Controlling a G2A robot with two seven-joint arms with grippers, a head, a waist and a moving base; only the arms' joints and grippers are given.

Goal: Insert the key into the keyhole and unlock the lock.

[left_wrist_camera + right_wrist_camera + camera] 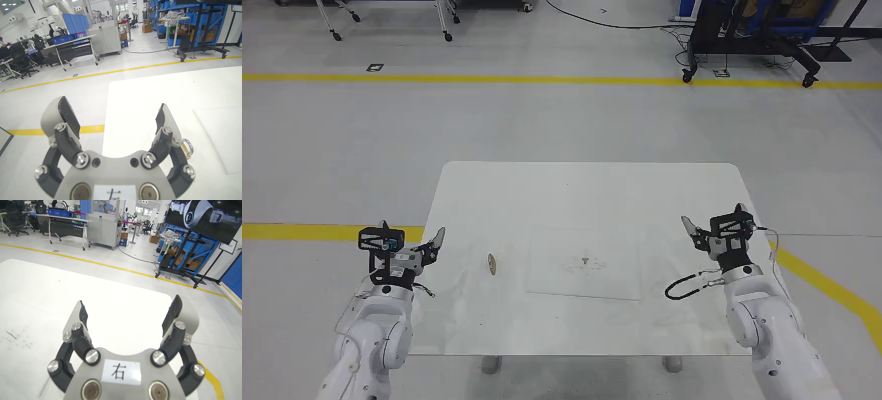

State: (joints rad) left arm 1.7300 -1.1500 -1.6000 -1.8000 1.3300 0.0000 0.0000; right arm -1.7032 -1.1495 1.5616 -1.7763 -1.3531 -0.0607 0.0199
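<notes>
Padlock (491,263) on the tabletop (682,200) at 8 o'clock, key (587,263) near 6 o'clock; nothing gripped.
Left claw (113,109) and right claw (129,306) are held apart, empty. The padlock's long axis is judged to run 12-to-6, shackle (188,144) pointing up off the table. The thin, flat key could be pinched crookedly and jammed at the keyhole.
</notes>
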